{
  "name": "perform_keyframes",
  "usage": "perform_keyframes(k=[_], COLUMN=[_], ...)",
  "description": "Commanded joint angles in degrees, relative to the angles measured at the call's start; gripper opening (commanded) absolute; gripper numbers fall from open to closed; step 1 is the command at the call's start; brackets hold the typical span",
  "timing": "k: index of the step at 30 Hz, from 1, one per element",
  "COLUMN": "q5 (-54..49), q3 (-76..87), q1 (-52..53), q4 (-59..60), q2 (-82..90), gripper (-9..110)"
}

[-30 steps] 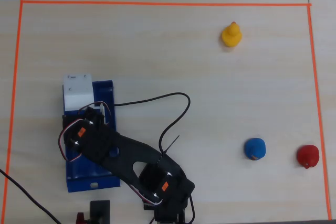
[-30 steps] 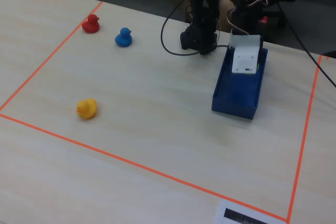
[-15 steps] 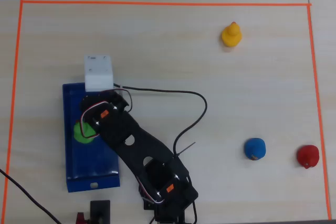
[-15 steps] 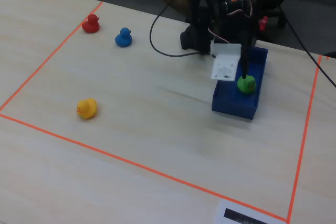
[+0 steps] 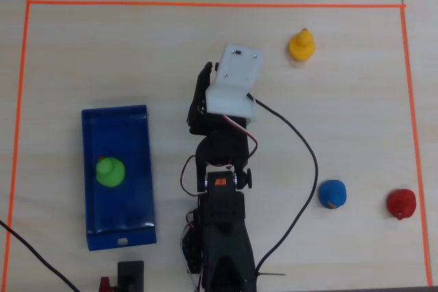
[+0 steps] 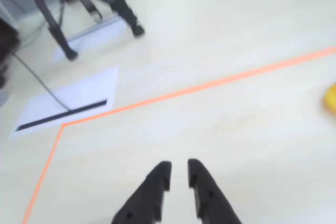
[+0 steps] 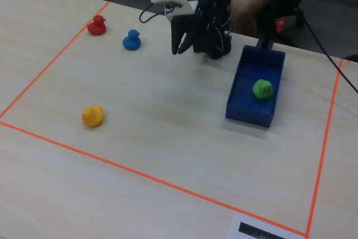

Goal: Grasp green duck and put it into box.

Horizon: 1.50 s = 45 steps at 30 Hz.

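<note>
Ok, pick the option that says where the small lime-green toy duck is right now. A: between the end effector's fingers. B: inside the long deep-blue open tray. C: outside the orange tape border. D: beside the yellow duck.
B: the small lime-green toy duck sits inside the long deep-blue open tray, and the end effector holds nothing.

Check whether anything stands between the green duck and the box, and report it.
Nothing does: the green duck already sits inside the box, on its floor. The gripper is away from it with a small gap between its fingers, holding nothing. The other ducks lie well clear of the box.
</note>
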Motion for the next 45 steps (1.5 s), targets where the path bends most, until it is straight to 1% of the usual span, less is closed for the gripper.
perform_keyframes(k=[1, 3, 6, 10, 12, 17, 21, 24, 26, 29, 45], q5=[-3.96, -4.04, -2.99, 0.88, 0.26, -4.39, -8.26, -7.56, -7.38, -7.38, -7.38], q3=[19.25, 25.49, 31.03, 31.03, 31.03, 31.11, 31.11, 31.11, 31.11, 31.11, 31.11], q1=[-0.09, 0.53, 1.05, -0.18, -1.14, -2.55, -2.55, -2.02, -1.49, -1.32, -1.32], q4=[-6.06, -5.01, -0.44, 9.84, 17.31, 39.02, 53.0, 53.88, 53.88, 54.05, 54.05], q2=[15.12, 20.3, 24.61, 26.98, 29.97, 29.97, 29.97, 29.97, 29.97, 29.97, 29.97], gripper=[0, 0, 0, 0, 0, 0, 0, 0, 3, 5, 5])
